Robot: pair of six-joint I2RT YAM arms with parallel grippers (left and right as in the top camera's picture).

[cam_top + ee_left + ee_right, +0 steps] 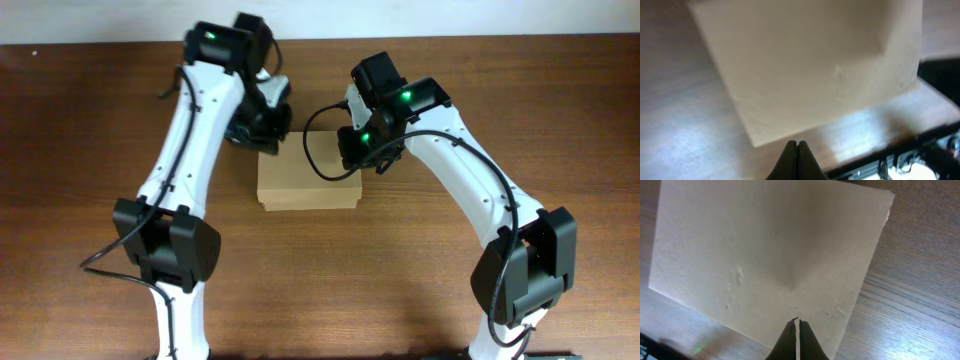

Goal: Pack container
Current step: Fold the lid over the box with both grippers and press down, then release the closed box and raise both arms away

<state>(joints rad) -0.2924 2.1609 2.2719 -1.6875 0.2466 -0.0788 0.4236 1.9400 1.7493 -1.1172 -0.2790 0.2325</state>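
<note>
Dark wood-grain tabletop (pixel 100 120) carries a single item, the container (pixel 305 185), which lies near the centre between the two arms with its wall edges roughly square to the tabletop edges. Its upper face shows as one flat, plain tan panel, so the flap lid is judged to be folded down. The left fingers (pixel 789 156) are clenched tip against tip with nothing between them, and they hang at the far left corner of the container. The left wrist view shows them over bare wood just off the lid's edge. The right fingers (pixel 789 337) are likewise pinched together and empty (only a hairline gap shows), and they are positioned over the lid near its far right corner. A soft shadow on the cardboard ahead of the tips suggests they are close to the panel, but contact cannot be confirmed. Clenched fingers form a narrow, stiff probe, so this posture is judged suited to pressing or tucking the lid rather than grasping. Placement at opposite corners would brace the light container against sliding. No loose contents are visible on the tabletop.
</note>
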